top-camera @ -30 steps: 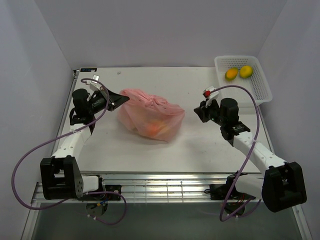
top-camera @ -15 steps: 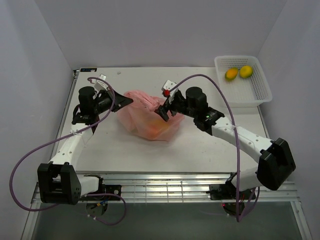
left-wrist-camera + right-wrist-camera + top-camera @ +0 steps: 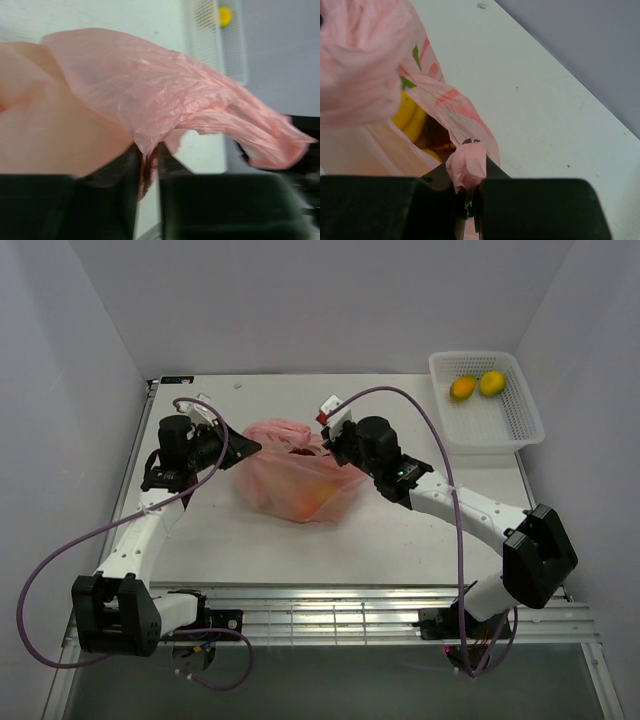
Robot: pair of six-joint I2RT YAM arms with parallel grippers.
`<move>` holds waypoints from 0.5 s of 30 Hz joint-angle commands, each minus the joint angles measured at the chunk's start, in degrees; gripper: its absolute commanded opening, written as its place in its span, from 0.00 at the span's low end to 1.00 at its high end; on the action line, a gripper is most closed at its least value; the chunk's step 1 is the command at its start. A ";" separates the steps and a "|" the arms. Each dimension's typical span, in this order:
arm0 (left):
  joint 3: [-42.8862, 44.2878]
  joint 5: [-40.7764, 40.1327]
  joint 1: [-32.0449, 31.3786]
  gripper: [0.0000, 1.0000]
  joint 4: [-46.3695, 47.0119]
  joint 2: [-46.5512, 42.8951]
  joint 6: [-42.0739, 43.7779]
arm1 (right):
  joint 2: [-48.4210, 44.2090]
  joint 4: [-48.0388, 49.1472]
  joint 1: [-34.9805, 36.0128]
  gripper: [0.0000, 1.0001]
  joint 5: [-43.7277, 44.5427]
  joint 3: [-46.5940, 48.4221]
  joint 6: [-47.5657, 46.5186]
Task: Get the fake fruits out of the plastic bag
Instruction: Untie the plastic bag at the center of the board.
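Observation:
The pink plastic bag point(image 3: 290, 480) lies mid-table with its mouth pulled open between both grippers. My left gripper point(image 3: 248, 446) is opening at the bag's left rim; the thin film point(image 3: 150, 105) runs down between its dark fingers point(image 3: 172, 167). At the bag's right rim, my right gripper point(image 3: 328, 443) is shut on a bunched wad of film point(image 3: 467, 165). Through the gaping mouth, the right wrist view shows a yellow fake fruit point(image 3: 410, 117) with something dark behind it. An orange fruit point(image 3: 315, 500) glows through the bag's lower side.
A white mesh basket point(image 3: 527, 412) stands at the table's back right corner, holding an orange-yellow fruit point(image 3: 462, 388) and a yellow one point(image 3: 491, 383). Grey walls close in the table on the left, back and right.
My right arm swung from the table's right side over to the bag, opened, then shut on its right rim. The left gripper began opening at the left rim and shifted slightly.

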 commanded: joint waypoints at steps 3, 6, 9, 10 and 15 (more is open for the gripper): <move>7.74 -18.16 -5.63 0.81 -16.05 -1.41 8.33 | -10.35 1.36 -0.03 0.08 3.25 -5.68 2.61; 11.96 -25.63 -13.27 0.98 -20.63 -0.97 13.34 | -12.99 0.56 -0.03 0.08 1.49 -8.06 2.96; 16.62 -34.23 -21.62 0.98 -24.50 0.69 18.26 | -14.05 -0.67 -0.03 0.08 0.35 -8.15 3.22; 17.85 -41.41 -23.66 0.98 -26.77 2.61 19.31 | -14.67 -0.76 -0.03 0.08 0.00 -7.98 3.23; 27.15 -62.37 -31.40 0.98 -32.50 11.23 24.32 | -15.99 -2.87 -0.03 0.08 -2.55 -7.19 3.23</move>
